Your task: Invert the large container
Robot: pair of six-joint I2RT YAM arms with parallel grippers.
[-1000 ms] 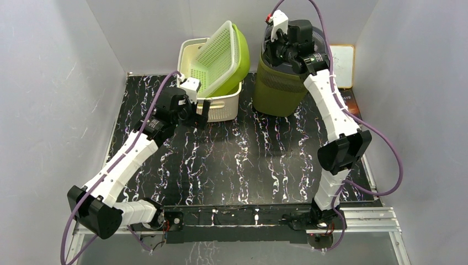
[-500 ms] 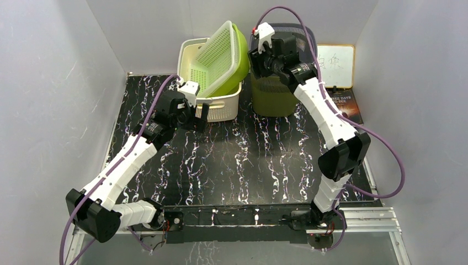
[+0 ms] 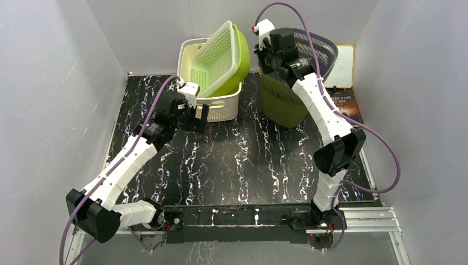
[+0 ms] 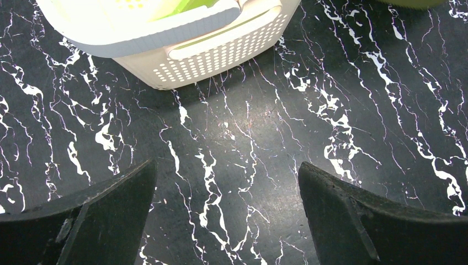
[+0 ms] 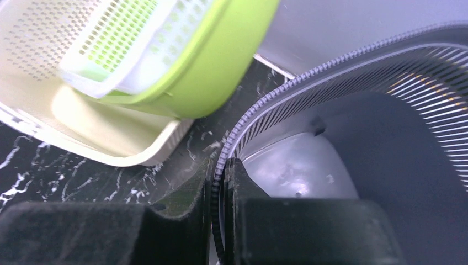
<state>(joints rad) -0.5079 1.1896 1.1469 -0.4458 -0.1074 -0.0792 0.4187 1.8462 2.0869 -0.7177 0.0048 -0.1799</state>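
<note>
A white basket (image 3: 221,106) sits on the table (image 3: 248,160) just beyond the left gripper (image 4: 227,190), whose fingers are spread wide above the bare surface. In the basket a lime colander (image 3: 241,52) stands on edge, with a pale green strainer (image 3: 218,55) nested against it.

Right of the basket, the right gripper (image 5: 219,171) is pinched tight on the grey slatted rim of an olive bin (image 3: 284,102). The wrist view shows the bin's smooth grey inner wall. The bin is tilted, its long axis leaning off upright. Its mouth faces up and away to the gripper's right, its body hangs below the gripper, and its lower edge is on the table.
</note>
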